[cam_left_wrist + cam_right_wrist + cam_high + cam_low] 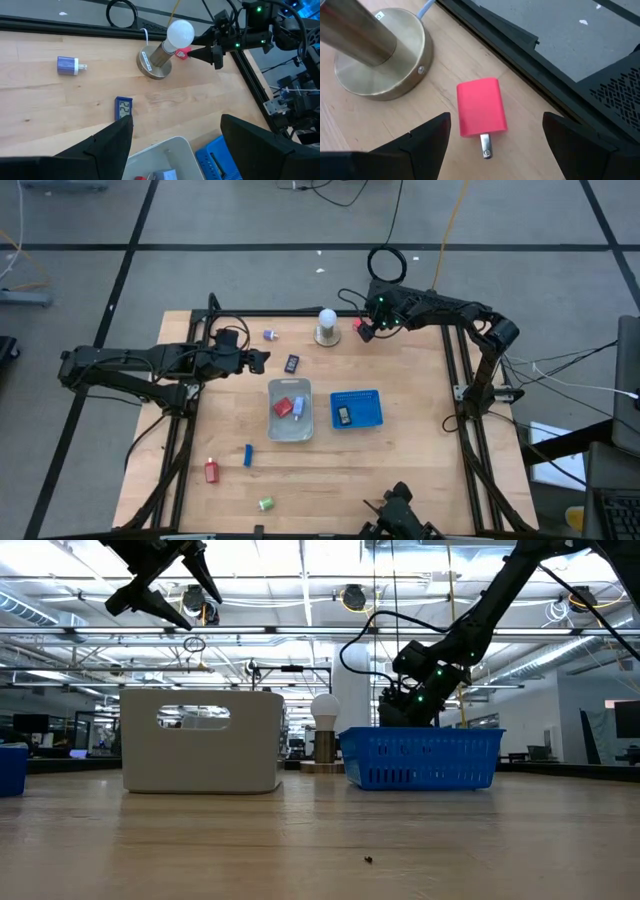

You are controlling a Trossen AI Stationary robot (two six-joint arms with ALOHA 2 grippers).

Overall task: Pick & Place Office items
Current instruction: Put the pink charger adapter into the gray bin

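hovering open and empty over the red plug (pixel 481 113), the right tool (pixel 492 145) should straddle its flat sides, clear of the lamp base (pixel 382 62).

In the low view the blue basket (pixel 420 758) hides the right arm's jaws and the red item.

Overhead looks straight down; low looks level across table (pixel 300 840); wrists look close, sharing the lamp (pixel 162 55).

Two dark arms — black cables, green lights glowing.
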